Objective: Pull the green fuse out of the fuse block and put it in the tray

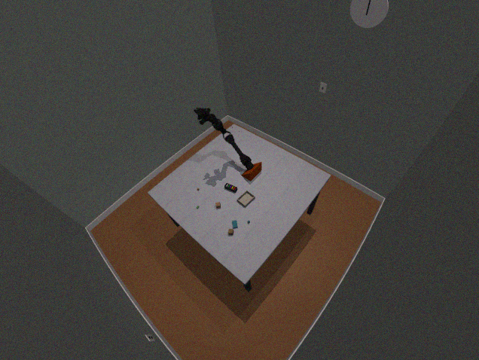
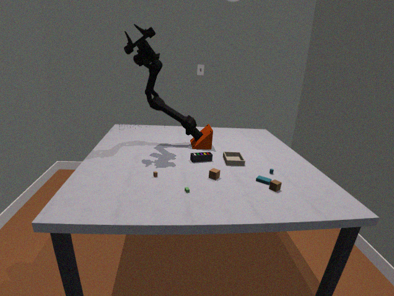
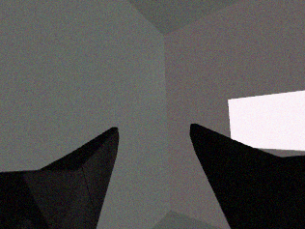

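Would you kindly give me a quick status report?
Claw open, empty, raised high. Green fuse in fuse block, untouched; tray beside it. Nothing in the way.

White table (image 2: 111, 203) with dark legs on brown floor (image 2: 25, 203). Loose bits on top: two brown cubes (image 2: 214, 173) (image 2: 275, 185), teal block (image 2: 263, 179), tiny teal cube (image 2: 271, 171), tiny green cube (image 2: 186, 189), tiny brown cube (image 2: 155, 174). Wall switch (image 2: 200, 69) behind. Round wall clock (image 1: 368, 11).

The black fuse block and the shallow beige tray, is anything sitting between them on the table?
No. In the exterior view only bare grey tabletop separates the black fuse block from the shallow beige tray; the top view agrees.
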`<state>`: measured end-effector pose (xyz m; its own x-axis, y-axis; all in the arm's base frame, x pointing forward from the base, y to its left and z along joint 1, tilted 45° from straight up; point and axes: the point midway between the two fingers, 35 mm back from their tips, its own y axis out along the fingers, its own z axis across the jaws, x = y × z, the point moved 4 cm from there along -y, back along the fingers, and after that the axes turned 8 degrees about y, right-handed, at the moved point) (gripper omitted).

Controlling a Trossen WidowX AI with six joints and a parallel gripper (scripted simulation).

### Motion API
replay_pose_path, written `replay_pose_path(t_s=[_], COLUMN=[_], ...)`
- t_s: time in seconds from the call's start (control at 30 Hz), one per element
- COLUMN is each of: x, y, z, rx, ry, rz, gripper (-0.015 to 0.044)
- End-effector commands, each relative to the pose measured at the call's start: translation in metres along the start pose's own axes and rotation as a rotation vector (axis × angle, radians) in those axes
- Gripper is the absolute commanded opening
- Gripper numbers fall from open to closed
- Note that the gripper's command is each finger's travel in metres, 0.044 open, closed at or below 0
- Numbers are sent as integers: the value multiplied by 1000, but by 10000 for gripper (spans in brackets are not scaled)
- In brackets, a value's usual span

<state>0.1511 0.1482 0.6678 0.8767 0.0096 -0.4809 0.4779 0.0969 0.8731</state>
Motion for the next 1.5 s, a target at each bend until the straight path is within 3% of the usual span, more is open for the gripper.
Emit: replay_pose_path(t_s=[0.0,0.23,0.5,0.83,1.17,1.47], x=[1,68,161,284,380,420], y=[0,-7,-34,-105,-209,-321], z=[-1,-42,-81,-96,-66,-10], rx=[-3,-160,-413,-867,-1509,-2358], ry=[-8,-318,-706,-1211,-1608,-1714], rz=[-4,-195,-428,-709,-922,-966], gripper=[251,73,73,73,73,73])
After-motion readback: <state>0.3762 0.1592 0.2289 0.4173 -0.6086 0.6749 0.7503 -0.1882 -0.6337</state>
